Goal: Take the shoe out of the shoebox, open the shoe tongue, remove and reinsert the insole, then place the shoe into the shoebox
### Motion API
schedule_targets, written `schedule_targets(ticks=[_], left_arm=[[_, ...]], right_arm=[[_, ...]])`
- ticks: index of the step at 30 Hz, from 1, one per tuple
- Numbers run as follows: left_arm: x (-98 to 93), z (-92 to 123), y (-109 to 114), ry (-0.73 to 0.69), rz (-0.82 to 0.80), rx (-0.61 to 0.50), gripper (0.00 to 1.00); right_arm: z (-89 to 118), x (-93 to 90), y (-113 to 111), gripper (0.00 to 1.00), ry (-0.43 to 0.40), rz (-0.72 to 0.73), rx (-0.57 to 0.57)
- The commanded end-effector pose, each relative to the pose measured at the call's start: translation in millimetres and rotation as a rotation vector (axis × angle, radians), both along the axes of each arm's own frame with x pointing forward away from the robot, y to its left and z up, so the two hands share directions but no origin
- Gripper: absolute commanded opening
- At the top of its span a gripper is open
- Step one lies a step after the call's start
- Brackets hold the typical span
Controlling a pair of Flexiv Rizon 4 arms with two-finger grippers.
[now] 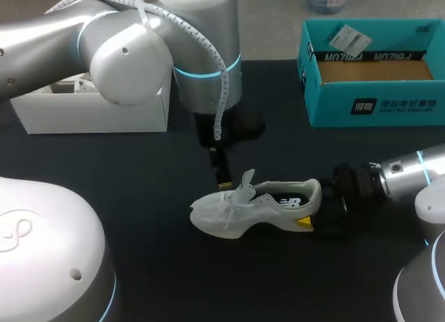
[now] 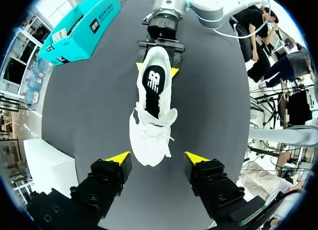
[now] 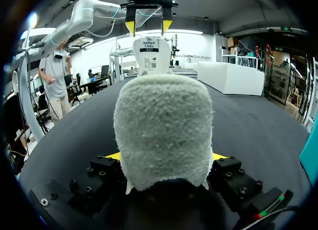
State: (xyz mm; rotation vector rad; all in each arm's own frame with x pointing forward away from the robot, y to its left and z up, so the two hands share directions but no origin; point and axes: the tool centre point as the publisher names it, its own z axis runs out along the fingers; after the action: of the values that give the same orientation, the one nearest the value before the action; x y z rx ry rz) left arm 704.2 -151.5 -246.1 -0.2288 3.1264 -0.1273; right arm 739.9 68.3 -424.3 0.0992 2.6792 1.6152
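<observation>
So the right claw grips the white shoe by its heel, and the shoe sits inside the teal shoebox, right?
Not inside. The right claw grips the white shoe by its heel, but the shoe lies on the table, outside the teal shoebox; the head view shows it.

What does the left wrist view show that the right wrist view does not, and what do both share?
Only the left wrist view: the white lace-up shoe seen from above, with its white laces and black insole.
Only the right wrist view: the shoe's fuzzy heel back close up, and the printed white label standing up on its tongue.
Both: the shoe itself, the right hand shut on its heel, and the left hand, open.
</observation>
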Motion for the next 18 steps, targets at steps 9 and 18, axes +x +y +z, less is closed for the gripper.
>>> schedule_targets(ticks=[9,18], left_arm=[[-24.6,8,-54,-0.04,-0.044,-0.029,0.0],[-23.9,-6,-94,-0.022,-0.051,-0.044,0.0]], right_arm=[[-5,1.3,0,0.0,-0.001,-0.001,-0.002],[-5,1.3,0,0.0,-0.001,-0.001,-0.002]])
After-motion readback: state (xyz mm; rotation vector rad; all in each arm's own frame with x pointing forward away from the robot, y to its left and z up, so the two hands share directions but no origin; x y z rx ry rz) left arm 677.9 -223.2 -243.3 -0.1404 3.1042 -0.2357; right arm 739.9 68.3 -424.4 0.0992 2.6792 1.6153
